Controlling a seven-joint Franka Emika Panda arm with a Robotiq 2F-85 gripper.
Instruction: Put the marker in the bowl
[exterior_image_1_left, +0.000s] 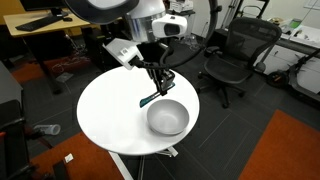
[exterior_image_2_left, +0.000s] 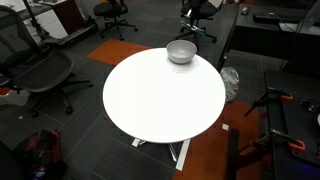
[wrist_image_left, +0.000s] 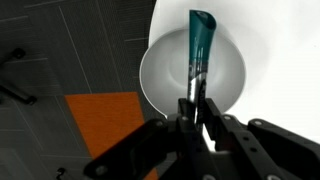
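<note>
My gripper (exterior_image_1_left: 159, 82) is shut on the marker (exterior_image_1_left: 148, 99), a thin silver pen with a teal end, and holds it tilted well above the white round table (exterior_image_1_left: 105, 110). In an exterior view the marker's low end shows beside the rim of the silver metal bowl (exterior_image_1_left: 167, 118). In the wrist view the marker (wrist_image_left: 200, 50) sticks out from between my fingers (wrist_image_left: 197, 112), and its teal end lies over the bowl (wrist_image_left: 160, 72). The bowl also shows in an exterior view (exterior_image_2_left: 181, 51) at the table's far edge; there my gripper and the marker show at the top.
The table (exterior_image_2_left: 160, 100) stands on one pedestal. Black office chairs (exterior_image_1_left: 235, 55) stand around it, with desks behind. An orange carpet patch (wrist_image_left: 105, 115) lies on the floor beside the table. A small object (exterior_image_1_left: 45, 129) lies on the floor.
</note>
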